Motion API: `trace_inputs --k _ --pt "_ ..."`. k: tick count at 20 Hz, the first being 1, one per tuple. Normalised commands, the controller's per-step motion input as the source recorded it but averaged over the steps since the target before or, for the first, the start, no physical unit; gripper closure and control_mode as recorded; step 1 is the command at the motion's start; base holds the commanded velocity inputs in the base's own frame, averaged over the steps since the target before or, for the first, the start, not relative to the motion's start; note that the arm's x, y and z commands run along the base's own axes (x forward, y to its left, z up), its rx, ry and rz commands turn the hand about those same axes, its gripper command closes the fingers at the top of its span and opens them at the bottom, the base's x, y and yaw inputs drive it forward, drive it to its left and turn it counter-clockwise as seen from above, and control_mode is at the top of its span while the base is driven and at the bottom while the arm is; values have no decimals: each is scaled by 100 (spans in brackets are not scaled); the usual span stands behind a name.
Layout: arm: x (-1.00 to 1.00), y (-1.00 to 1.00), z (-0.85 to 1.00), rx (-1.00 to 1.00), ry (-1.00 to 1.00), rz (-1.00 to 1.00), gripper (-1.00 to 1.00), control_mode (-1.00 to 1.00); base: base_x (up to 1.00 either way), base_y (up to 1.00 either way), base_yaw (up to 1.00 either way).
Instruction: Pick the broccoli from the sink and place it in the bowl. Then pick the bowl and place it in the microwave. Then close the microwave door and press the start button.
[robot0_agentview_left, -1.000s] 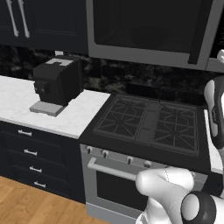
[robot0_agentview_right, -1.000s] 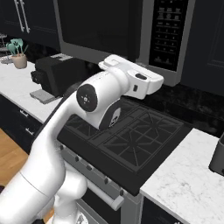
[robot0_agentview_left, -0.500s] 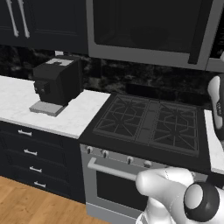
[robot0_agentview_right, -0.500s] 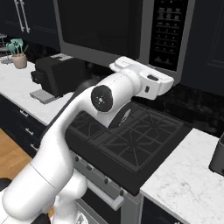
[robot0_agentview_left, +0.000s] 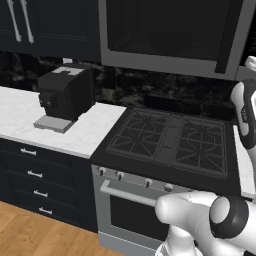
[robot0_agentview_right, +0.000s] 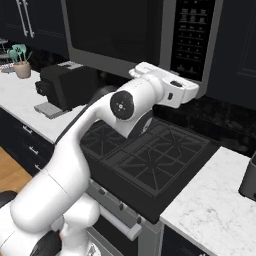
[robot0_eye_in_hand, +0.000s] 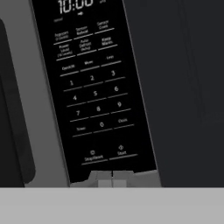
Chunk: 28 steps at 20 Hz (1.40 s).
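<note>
Microwave keypad just beyond tool

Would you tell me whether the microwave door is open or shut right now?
Shut: the microwave door lies flush with the keypad panel, and no cavity shows.

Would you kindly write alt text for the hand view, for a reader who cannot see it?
Close-up of the microwave's black control panel, tilted: clock digits at the top, a number keypad, and the start button near the bottom. The tool's shut fingertips sit just below the panel.
</note>
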Motion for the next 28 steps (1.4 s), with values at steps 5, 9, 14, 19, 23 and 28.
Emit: trace_inputs --k 5,9,14,19,23,28 --pt "18 -13 0 0 0 0 100 -100 0 0 0" --pt "19 -5 0 0 0 0 100 -100 0 0 0" --pt "17 -16 0 0 0 0 100 -100 0 0 0" --pt "11 -21 0 0 0 0 100 -100 0 0 0" --pt "10 -11 -8 0 0 0 100 -100 0 0 0" --pt "17 -12 -4 0 0 0 100 -100 0 0 0"
